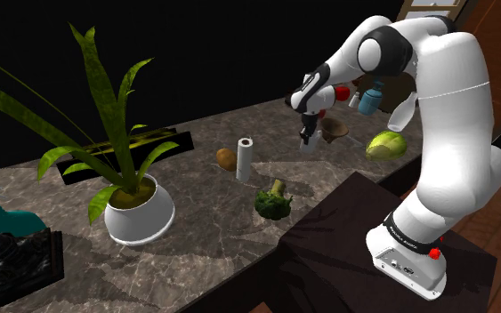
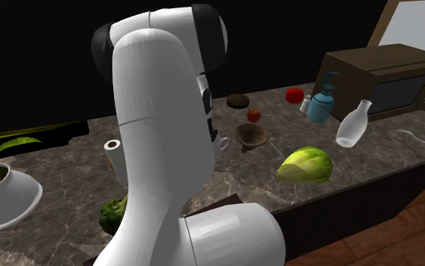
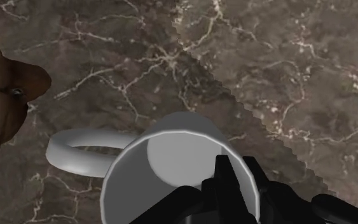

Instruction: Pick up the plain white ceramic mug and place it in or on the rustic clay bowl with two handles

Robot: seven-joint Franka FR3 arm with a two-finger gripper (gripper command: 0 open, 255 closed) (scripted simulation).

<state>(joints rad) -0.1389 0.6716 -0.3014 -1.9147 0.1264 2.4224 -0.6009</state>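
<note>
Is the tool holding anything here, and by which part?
Yes: the tool is shut on the mug, clasping its rim wall on the side opposite the handle, one finger inside and one outside.

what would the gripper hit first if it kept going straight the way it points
The mug: the gripper points down at its rim, on the side away from the handle, so it would likely meet that wall first, though depth is hard to judge.
</note>
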